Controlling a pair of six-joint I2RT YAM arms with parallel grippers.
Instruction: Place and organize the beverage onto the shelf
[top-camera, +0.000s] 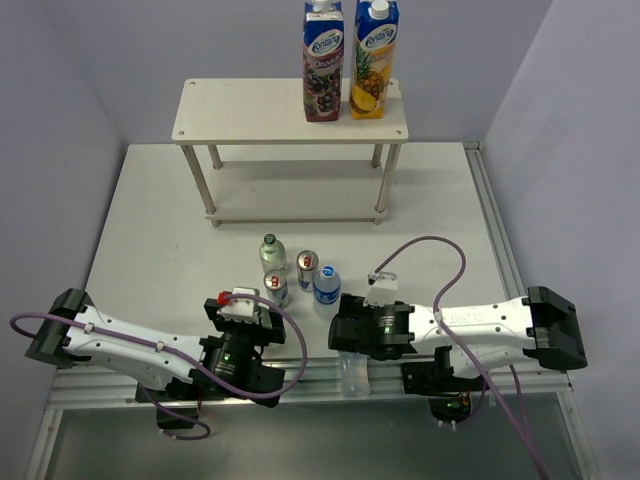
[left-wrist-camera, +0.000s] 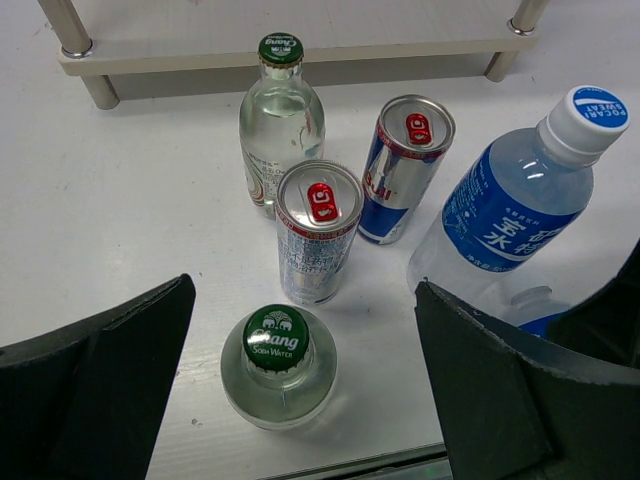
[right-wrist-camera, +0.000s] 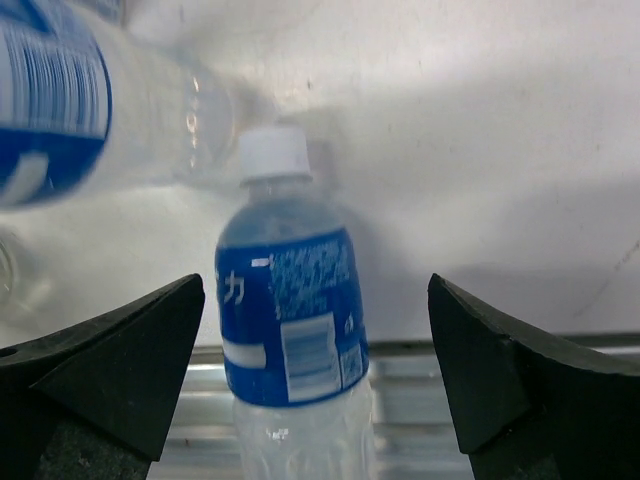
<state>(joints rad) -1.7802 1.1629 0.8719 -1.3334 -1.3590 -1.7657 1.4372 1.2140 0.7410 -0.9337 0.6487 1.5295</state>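
Left claw (left-wrist-camera: 300, 320) up close: gapes wide, straddles a green-capped glass bottle (left-wrist-camera: 278, 365), clamps nothing. Just beyond, upright: near can (left-wrist-camera: 318, 230), far can (left-wrist-camera: 405, 165), second glass bottle (left-wrist-camera: 281, 120), water bottle (left-wrist-camera: 520, 200), all by the middle of the tabletop (top-camera: 150, 220) near edge. Right claw (right-wrist-camera: 318, 300): gapes likewise, flanks another water bottle (right-wrist-camera: 290, 320) at that edge. Shelf (top-camera: 250, 110) at the far edge; bears two juice cartons (top-camera: 323, 60) on its top board.
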